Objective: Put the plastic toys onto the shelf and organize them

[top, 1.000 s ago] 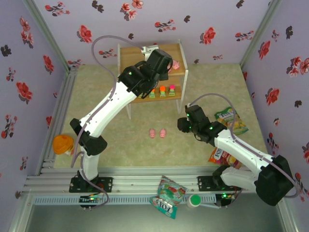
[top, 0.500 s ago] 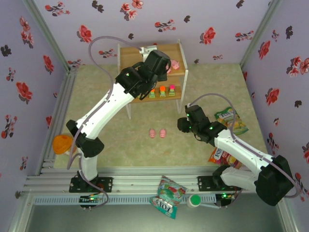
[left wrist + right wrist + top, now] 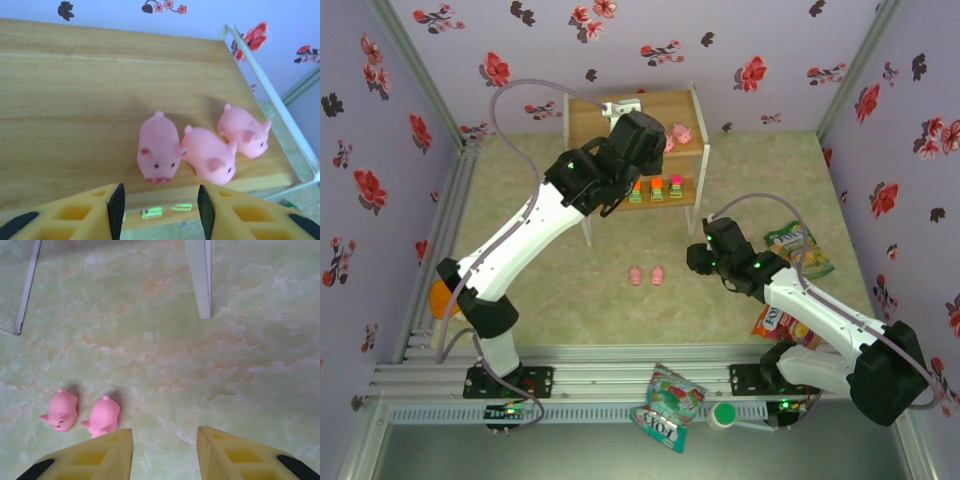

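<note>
The shelf (image 3: 588, 115) stands at the back of the mat. Three pink pigs (image 3: 157, 152) (image 3: 210, 156) (image 3: 245, 131) sit near the front right edge of its top board (image 3: 75, 90); from above they show at the right (image 3: 682, 132). Three blocky toys (image 3: 657, 188) line the lower board. My left gripper (image 3: 159, 205) hovers open and empty just in front of the nearest pig. Two more pigs (image 3: 637, 275) (image 3: 657, 273) lie on the mat. My right gripper (image 3: 165, 450) is open and empty, with those pigs (image 3: 62, 410) (image 3: 103, 416) to its left.
Snack bags lie at the right (image 3: 798, 248) (image 3: 775, 322) and on the front rail (image 3: 668, 400). An orange round object (image 3: 442, 298) sits at the left edge, partly behind my left arm. White shelf legs (image 3: 200, 280) stand ahead of my right gripper.
My left arm has shifted slightly to the left over the shelf top, uncovering a little more of the pigs there. The right arm and the two pigs on the mat have not moved.
</note>
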`<state>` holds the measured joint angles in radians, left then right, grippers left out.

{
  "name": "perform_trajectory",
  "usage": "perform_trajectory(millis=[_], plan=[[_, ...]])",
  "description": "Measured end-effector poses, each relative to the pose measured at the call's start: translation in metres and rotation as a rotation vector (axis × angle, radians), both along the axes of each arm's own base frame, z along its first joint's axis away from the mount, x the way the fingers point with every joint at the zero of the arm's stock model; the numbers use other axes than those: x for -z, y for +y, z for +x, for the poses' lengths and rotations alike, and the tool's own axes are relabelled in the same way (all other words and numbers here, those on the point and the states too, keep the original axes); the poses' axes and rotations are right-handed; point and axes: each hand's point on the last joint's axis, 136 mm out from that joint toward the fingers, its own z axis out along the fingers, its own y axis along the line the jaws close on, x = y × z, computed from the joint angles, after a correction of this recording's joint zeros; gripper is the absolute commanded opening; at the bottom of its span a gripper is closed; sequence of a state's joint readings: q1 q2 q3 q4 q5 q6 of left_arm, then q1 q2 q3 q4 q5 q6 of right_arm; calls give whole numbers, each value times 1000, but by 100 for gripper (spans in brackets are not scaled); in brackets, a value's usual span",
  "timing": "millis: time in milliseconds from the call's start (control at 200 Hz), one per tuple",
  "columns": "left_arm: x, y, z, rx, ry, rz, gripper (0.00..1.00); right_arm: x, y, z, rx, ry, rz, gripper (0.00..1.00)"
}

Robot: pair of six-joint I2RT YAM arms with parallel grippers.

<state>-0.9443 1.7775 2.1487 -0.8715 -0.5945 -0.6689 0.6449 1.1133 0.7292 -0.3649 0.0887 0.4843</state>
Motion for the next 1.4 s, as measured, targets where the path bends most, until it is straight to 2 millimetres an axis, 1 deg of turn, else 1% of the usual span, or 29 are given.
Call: perform_trajectory(millis=[325,500,690,850,1085,1220,1310,1400], plan=[[33,10,-31,38,-1,85,47,2,22,-16,-49,6,2,39],[50,22,-44,48,-1,116,47,12,29,-21,-50,35,-13,38],[68,38,-52,40,1,138,47,24,34,-25,-46,62,-36,38],[87,51,-59,35,14,166,47,35,39,-29,-45,87,-55,38],[117,65,-68,26,47,203,47,43,48,-33,-42,92,-66,45],[129,73,-72,21,61,214,48,50,51,-35,-38,102,-83,48],[136,78,-75,19,69,222,48,55,53,-36,-37,106,-97,51],[147,84,-76,14,81,236,49,56,57,-36,-34,100,-109,52]])
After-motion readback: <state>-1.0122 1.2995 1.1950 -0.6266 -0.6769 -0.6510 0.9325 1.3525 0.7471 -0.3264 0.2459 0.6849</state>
